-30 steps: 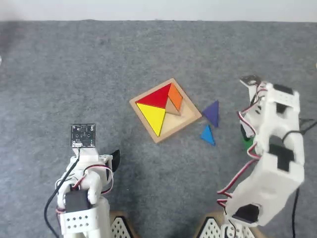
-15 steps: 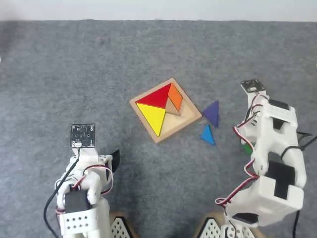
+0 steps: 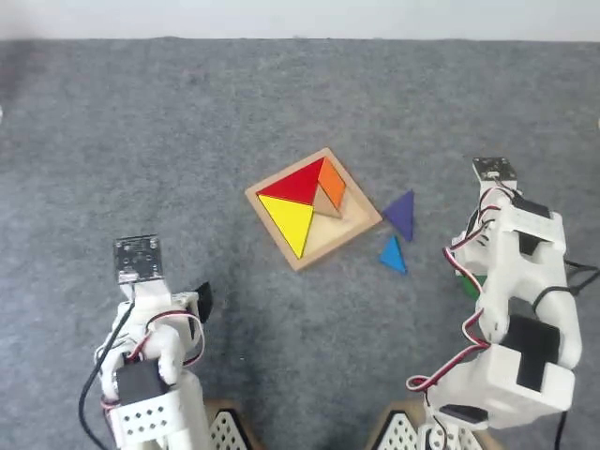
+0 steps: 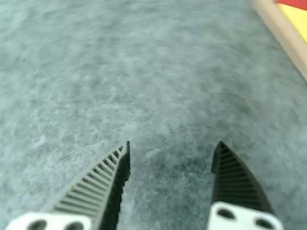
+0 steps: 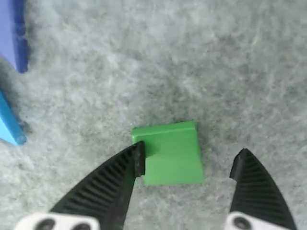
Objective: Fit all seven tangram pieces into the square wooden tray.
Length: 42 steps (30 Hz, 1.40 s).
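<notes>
The right gripper (image 5: 190,152) is spread wide around the green square piece (image 5: 169,155) on grey carpet (image 5: 216,62), gripping nothing. The left gripper (image 4: 171,146) is held open, empty. The wooden tray (image 3: 299,265) is placed mid-table.

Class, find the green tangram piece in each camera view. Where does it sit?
High view: green piece peeks out beside the right arm, right of the light blue triangle.
Right wrist view: between the open tool's tips, on felt.
Left wrist view: felt and the tray edge.
Shared landmark: the light blue triangle.
</notes>
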Tool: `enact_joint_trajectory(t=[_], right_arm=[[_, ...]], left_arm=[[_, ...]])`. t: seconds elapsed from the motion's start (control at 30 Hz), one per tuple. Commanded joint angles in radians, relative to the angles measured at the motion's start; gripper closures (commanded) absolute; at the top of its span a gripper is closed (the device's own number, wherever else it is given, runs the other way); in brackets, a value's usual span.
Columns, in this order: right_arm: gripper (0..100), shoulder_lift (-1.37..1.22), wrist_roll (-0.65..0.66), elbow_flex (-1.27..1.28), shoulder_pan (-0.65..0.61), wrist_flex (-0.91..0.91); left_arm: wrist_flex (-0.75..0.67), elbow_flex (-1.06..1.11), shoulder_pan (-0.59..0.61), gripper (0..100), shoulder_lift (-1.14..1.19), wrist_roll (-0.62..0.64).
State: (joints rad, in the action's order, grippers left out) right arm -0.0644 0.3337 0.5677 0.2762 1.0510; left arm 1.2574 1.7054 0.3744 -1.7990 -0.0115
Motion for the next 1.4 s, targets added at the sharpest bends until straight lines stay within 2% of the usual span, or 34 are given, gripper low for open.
enact_joint_trajectory(t=[0.0,0.17,0.3,0.43,0.5,0.63,0.97,1.1,1.2,1.37], right_arm=[[69.6,0.002,-0.028,0.038,-0.022,0.024],[69.6,0.050,0.074,0.074,-0.067,0.022],[69.6,0.130,0.081,0.100,-0.074,-0.025],[70.0,0.122,0.103,0.104,-0.128,0.012],[76.8,0.102,0.087,0.104,-0.159,0.038],[99.5,0.094,0.071,0.100,-0.171,0.035],[99.1,0.128,0.068,0.110,-0.159,0.013],[99.1,0.242,0.046,0.026,-0.180,0.082],[99.1,0.266,0.031,-0.123,-0.252,0.197],[99.1,0.101,-0.150,-0.451,-0.430,0.295]], left_arm=[[0.005,-0.022,0.029,73,-0.020,0.008],[0.005,-0.022,0.029,73,-0.020,0.008],[0.005,-0.022,0.029,73,-0.020,0.008],[0.005,-0.022,0.028,73,-0.020,0.008],[0.005,-0.022,0.026,73,-0.020,0.008],[0.005,-0.022,0.026,73,-0.020,0.008],[0.005,-0.022,0.026,73,-0.020,0.008],[0.005,-0.022,0.026,73,-0.020,0.008],[0.005,-0.022,0.026,73,-0.020,0.008],[0.005,-0.022,0.026,73,-0.020,0.008]])
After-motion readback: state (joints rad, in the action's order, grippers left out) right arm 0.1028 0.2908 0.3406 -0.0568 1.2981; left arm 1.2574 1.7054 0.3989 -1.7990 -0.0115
